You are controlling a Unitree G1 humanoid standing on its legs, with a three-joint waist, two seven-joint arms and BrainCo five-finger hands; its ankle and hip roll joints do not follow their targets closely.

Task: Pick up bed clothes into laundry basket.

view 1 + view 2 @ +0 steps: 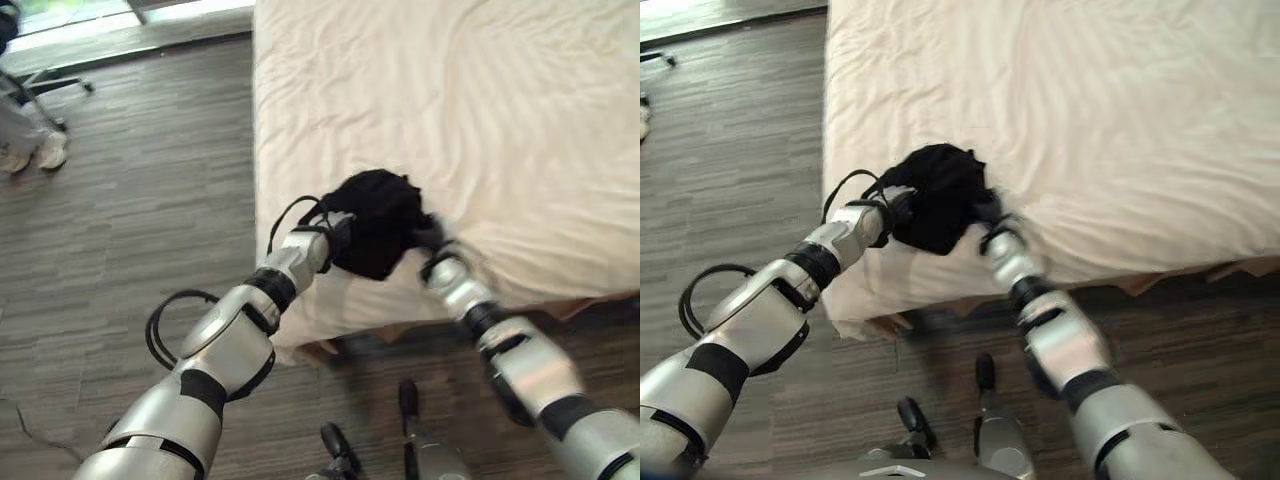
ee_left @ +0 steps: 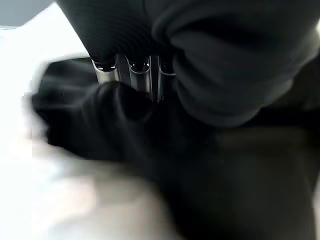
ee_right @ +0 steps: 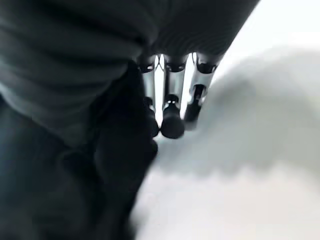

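A bunched black garment [image 1: 378, 218] sits near the front left corner of the bed [image 1: 480, 110], which is covered by a cream sheet. My left hand [image 1: 335, 238] presses into the garment's left side, and black cloth [image 2: 125, 120] lies right against it in the left wrist view. My right hand [image 1: 432, 240] is at the garment's right side. In the right wrist view its fingers [image 3: 172, 117] are curled against the black cloth [image 3: 115, 150], with the pale sheet [image 3: 240, 165] beside them. The garment is squeezed between both hands.
Grey wood-pattern floor [image 1: 130, 200] runs along the bed's left side and front. A person's white shoes [image 1: 35, 152] and a chair base [image 1: 55, 85] stand at the far left. The bed's front edge [image 1: 400, 315] is just below the hands.
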